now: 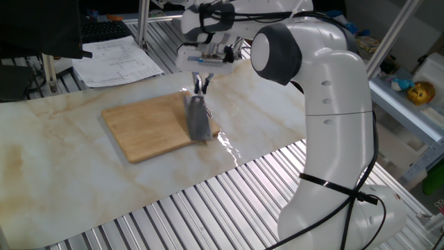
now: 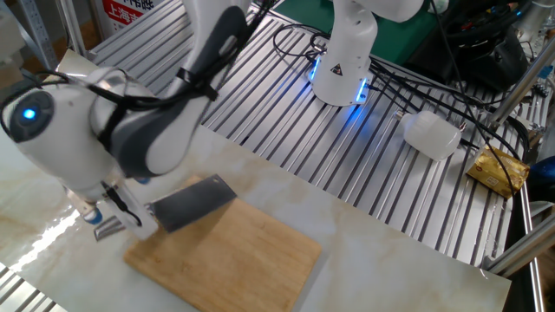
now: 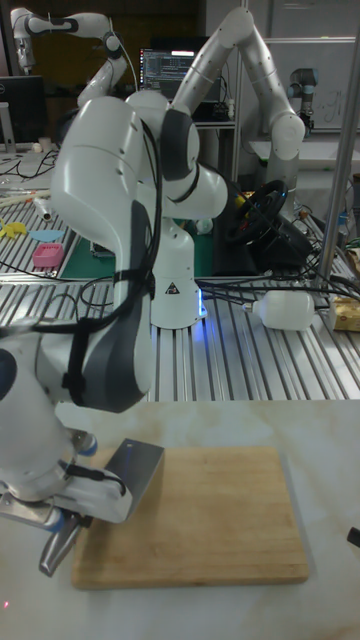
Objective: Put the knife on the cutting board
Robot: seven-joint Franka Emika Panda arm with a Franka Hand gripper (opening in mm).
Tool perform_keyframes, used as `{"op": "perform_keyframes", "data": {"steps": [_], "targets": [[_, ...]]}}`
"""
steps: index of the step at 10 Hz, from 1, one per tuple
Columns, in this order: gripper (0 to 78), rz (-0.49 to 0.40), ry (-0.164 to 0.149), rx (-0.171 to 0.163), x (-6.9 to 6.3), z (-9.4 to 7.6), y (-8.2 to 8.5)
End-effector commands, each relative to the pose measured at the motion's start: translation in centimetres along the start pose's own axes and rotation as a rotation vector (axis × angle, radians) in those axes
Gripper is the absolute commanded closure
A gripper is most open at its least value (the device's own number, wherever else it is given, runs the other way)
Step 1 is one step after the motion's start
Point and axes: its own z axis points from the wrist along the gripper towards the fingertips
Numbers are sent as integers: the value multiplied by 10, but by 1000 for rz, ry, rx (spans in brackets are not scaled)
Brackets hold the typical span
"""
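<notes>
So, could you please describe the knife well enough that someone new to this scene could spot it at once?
Find the pale marble-patterned table top, then the light-brown wooden cutting board lying on it. At the board's edge nearest the white robot arm, the gripper holds the knife by its handle, blade hanging over the board. It is the only shiny grey metal thing there, with a wide rectangular blade.

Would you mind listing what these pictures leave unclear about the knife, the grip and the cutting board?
- Knife handle: in the other fixed view and the tall view the arm covers it, so the fingers' hold is unseen.
- Gripper: too small in one fixed view to judge the jaws.
- Blade height above the cutting board: no view settles whether it touches.
- Blade detail: motion-blurred in one fixed view.
</notes>
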Motion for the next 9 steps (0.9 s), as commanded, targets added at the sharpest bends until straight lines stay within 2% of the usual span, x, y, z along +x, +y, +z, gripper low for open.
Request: {"op": "perform_keyframes", "data": {"steps": [1,2,6,8,9], "targets": [[764,22,-71,-25,-16,23,9],[764,29,-85,-29,-19,29,9],[764,36,-93,-25,-17,27,9],[764,52,-103,4,-12,19,8],[764,61,-106,4,-10,16,8]]}}
